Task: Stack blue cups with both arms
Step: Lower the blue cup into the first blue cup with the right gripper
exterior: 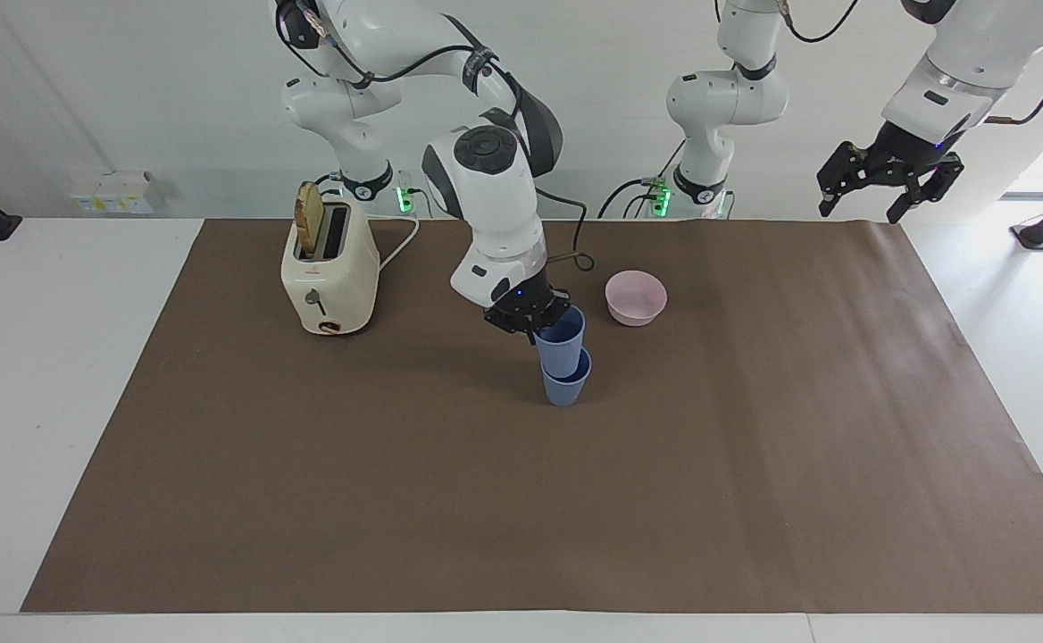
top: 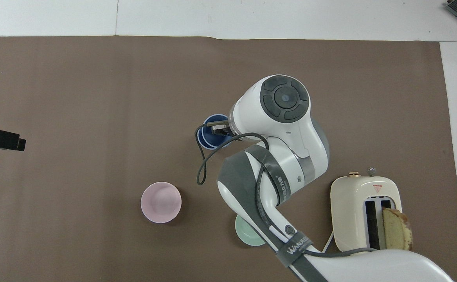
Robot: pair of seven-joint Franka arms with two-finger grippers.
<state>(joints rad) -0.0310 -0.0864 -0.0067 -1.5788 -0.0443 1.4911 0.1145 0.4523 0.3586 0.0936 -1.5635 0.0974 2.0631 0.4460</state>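
Two blue cups are near the middle of the brown mat. The lower cup [exterior: 566, 387] stands upright on the mat. The upper cup [exterior: 561, 338] sits partly nested in it and leans a little. My right gripper [exterior: 532, 315] is shut on the upper cup's rim, on the side toward the toaster. In the overhead view the upper cup [top: 215, 129] shows beside the right wrist, with the lower cup's rim [top: 202, 140] peeking out beneath it. My left gripper [exterior: 861, 211] waits open and empty, high over the mat's corner at the left arm's end, and it also shows in the overhead view [top: 1, 138].
A pink bowl [exterior: 635, 296] sits beside the cups, nearer to the robots. A cream toaster [exterior: 329, 272] with a bread slice [exterior: 309, 219] stands toward the right arm's end. A mint-green bowl [top: 246, 235] lies partly under the right arm.
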